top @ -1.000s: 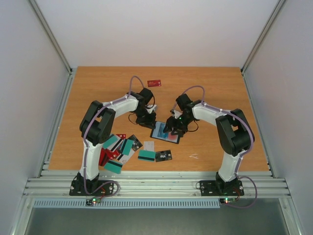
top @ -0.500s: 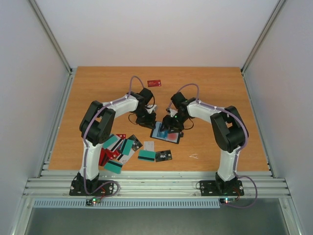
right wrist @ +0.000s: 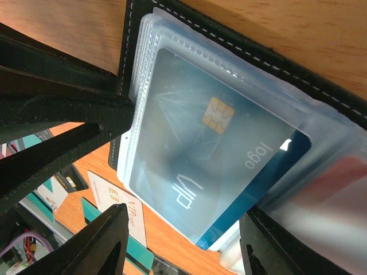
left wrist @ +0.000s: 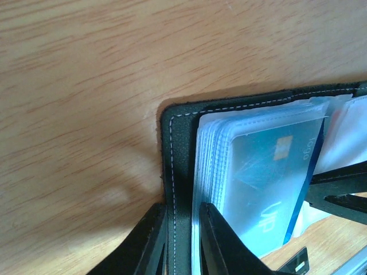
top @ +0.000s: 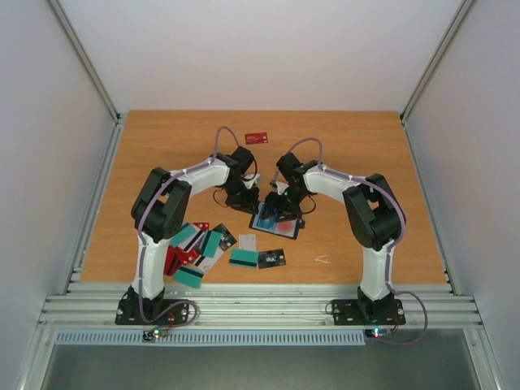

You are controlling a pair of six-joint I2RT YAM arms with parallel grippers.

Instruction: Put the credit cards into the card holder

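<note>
Black stitched cover and cloudy clear plastic: the card holder (top: 276,223) lies open on the desk (top: 162,154) between the two arms. It looks soft and floppy to me, so I judge it needs pinning while anything goes in. My left jaws are pinched narrow on the cover's edge (left wrist: 174,172), just beside the stack of sleeves (left wrist: 209,154), which seems the right place to hold it. My right jaws stand about half apart astride the end of a blue card (right wrist: 195,132), which sits mostly inside the top sleeve with one darker edge poking out; I see neither jaw touching it. The credit cards look light, stiff and slick, and lying flat they offer little to grip, so I would take each across its long edges. Counting: one holder; one blue card in it, with something red blurred in the other half; one red card (top: 257,137) alone at the far side; and a heap (top: 203,250) near my left base of roughly ten, overlapping too much for a firm count.
</note>
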